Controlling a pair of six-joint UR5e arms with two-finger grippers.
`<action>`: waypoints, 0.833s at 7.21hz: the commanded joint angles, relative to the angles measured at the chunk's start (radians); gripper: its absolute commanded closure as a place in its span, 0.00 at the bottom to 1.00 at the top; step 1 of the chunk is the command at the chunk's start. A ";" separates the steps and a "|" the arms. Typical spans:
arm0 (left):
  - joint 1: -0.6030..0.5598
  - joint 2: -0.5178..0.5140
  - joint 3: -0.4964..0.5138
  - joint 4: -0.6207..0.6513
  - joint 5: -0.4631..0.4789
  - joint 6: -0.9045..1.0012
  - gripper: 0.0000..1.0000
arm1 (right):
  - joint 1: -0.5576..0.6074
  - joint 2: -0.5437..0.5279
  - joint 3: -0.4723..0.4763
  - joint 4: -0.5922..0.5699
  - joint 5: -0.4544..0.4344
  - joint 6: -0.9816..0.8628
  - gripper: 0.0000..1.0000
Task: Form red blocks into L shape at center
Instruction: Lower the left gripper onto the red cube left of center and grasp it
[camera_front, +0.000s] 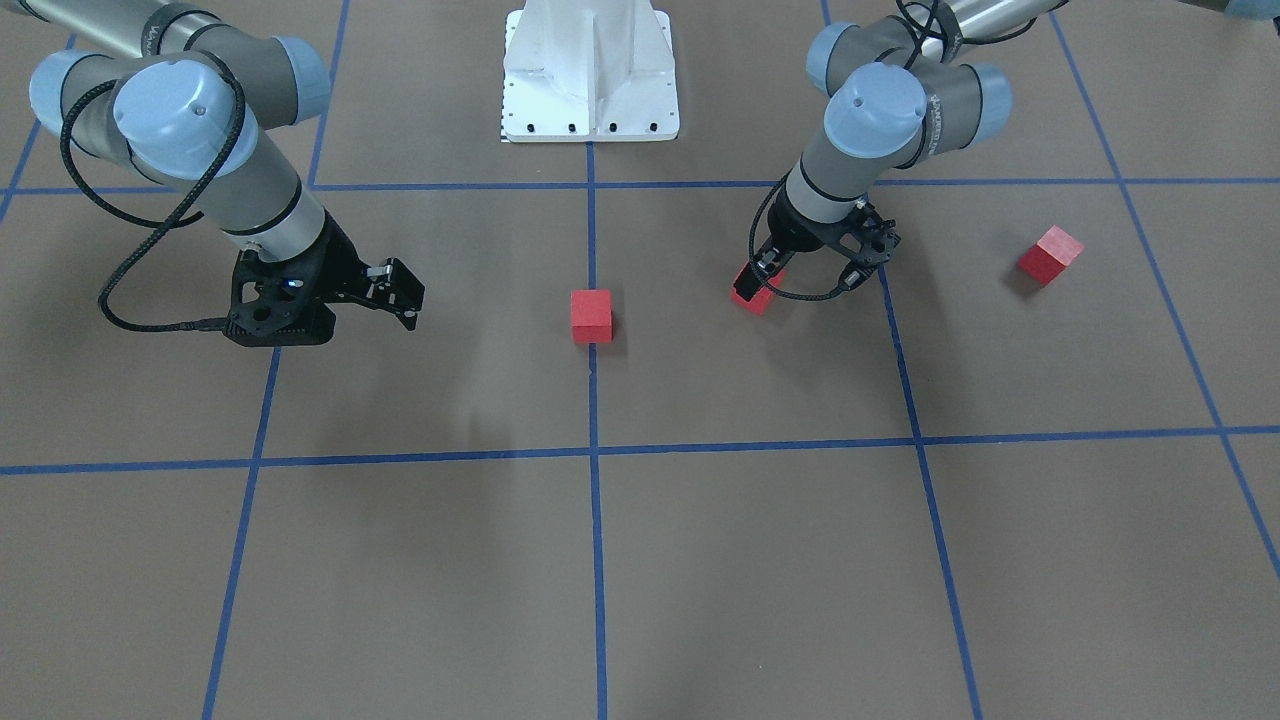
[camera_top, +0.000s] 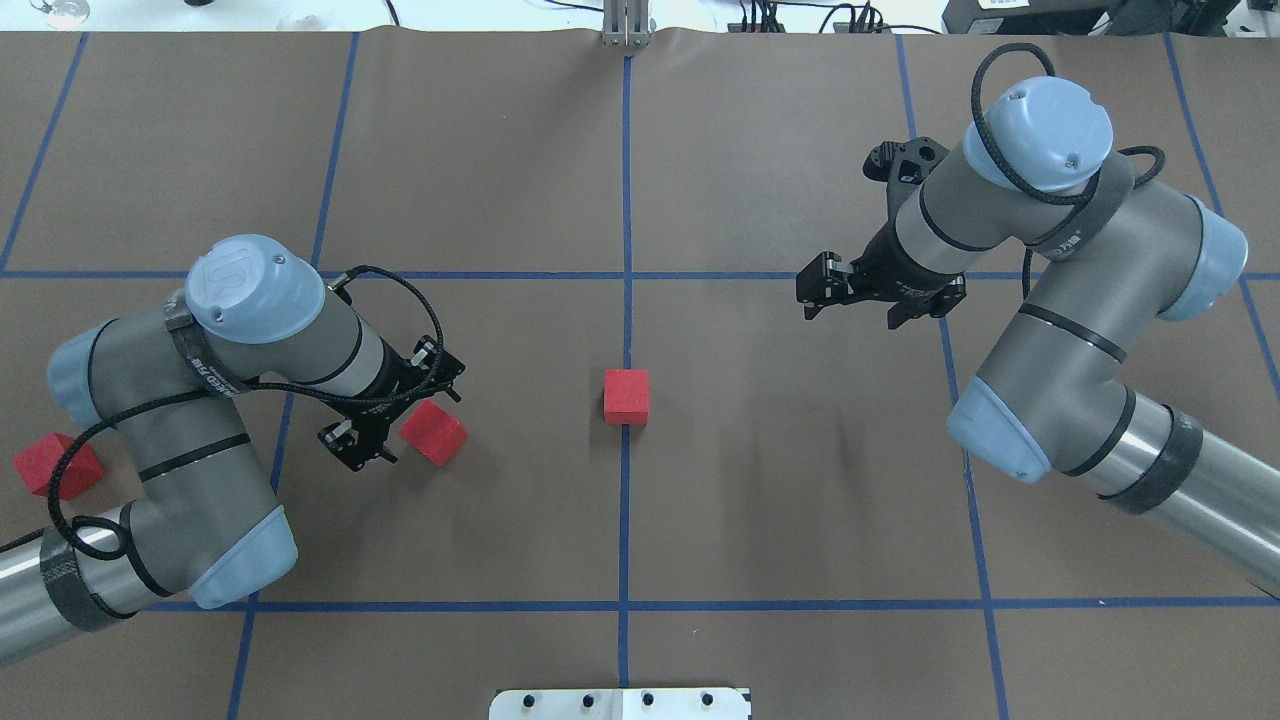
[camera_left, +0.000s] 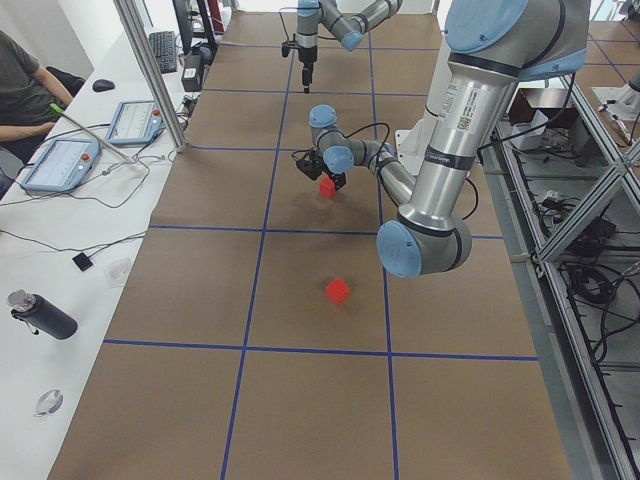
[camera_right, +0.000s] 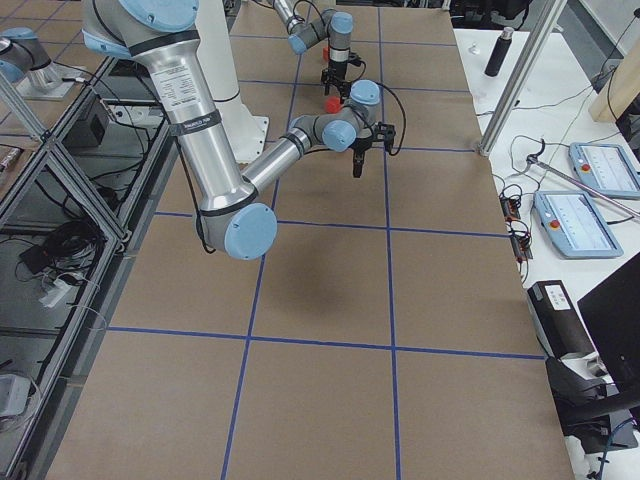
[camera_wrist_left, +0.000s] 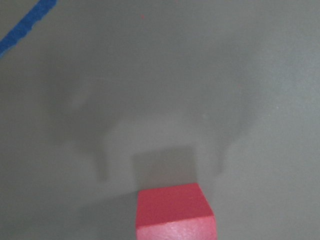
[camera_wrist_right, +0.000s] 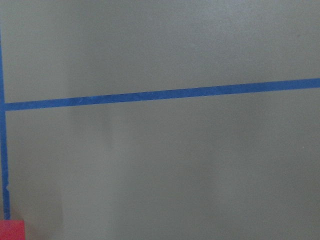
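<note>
The left gripper hovered with jaws spread, grasping nothing, over a small matte red cube that rested on the brown table, left of centre. A second red cube sat on the centre line. A third red cube lay well apart, far left. You were at the pick step. The next move called for a square descent, a firm clamp, then flush placement beside the centre cube.

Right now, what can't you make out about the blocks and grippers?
- Near block: in the front-facing view a left gripper finger covers part; contact unclear.
- Same block, left wrist view: cut by the bottom edge, no fingers shown.
- Outer block: overhead, the left arm's cable crosses it.
- Centre block: right wrist view shows only a red corner at the bottom-left edge.
</note>
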 joint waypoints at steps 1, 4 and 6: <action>0.004 -0.001 0.015 0.000 0.000 0.003 0.04 | -0.001 -0.001 -0.001 0.000 0.000 0.000 0.00; 0.005 -0.016 0.045 0.001 0.002 -0.003 0.55 | -0.001 -0.001 0.001 0.000 0.000 0.002 0.00; 0.005 -0.043 0.039 0.004 0.003 -0.015 1.00 | -0.001 0.001 0.002 0.001 0.000 0.008 0.00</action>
